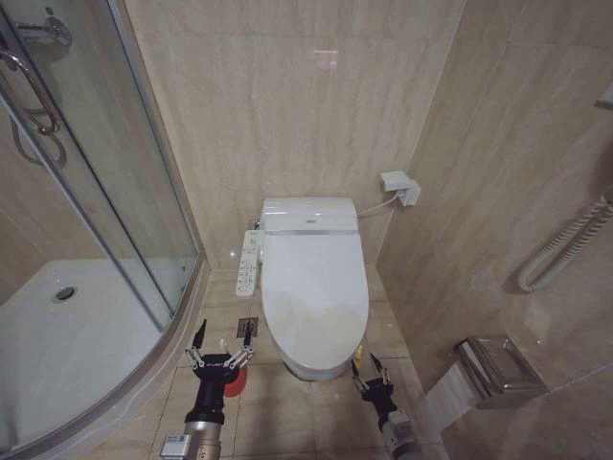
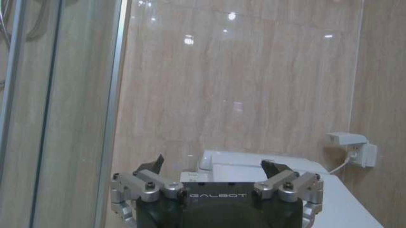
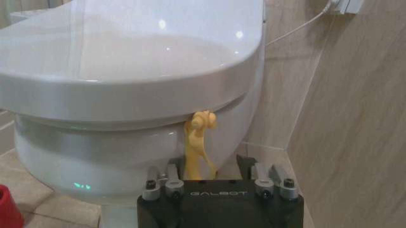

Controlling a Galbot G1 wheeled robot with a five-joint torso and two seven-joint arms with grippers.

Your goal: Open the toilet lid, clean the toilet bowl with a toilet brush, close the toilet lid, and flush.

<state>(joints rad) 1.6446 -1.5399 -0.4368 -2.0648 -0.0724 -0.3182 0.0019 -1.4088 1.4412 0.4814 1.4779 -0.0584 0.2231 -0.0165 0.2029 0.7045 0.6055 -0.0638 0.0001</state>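
The toilet lid [image 1: 314,287] lies flat and closed over the toilet bowl [image 1: 308,364]. A yellow tag [image 3: 198,137] hangs from the lid's [image 3: 127,52] right rim, near the front, outside the bowl [image 3: 95,161]. My right gripper [image 1: 368,367] is low at the bowl's front right. In the right wrist view this gripper [image 3: 209,165] is open, with the tag between its fingers. My left gripper [image 1: 222,343] is open left of the bowl, just above the toilet brush's red holder [image 1: 237,383], which it partly hides. The left wrist view shows the left gripper [image 2: 214,165] open and holding nothing.
A glass shower enclosure [image 1: 105,201] with a white tray [image 1: 57,335] fills the left. A button panel [image 1: 249,264] runs along the toilet's left side. On the right wall are a socket box [image 1: 397,185], a coiled hose [image 1: 565,244] and a metal paper holder [image 1: 493,369].
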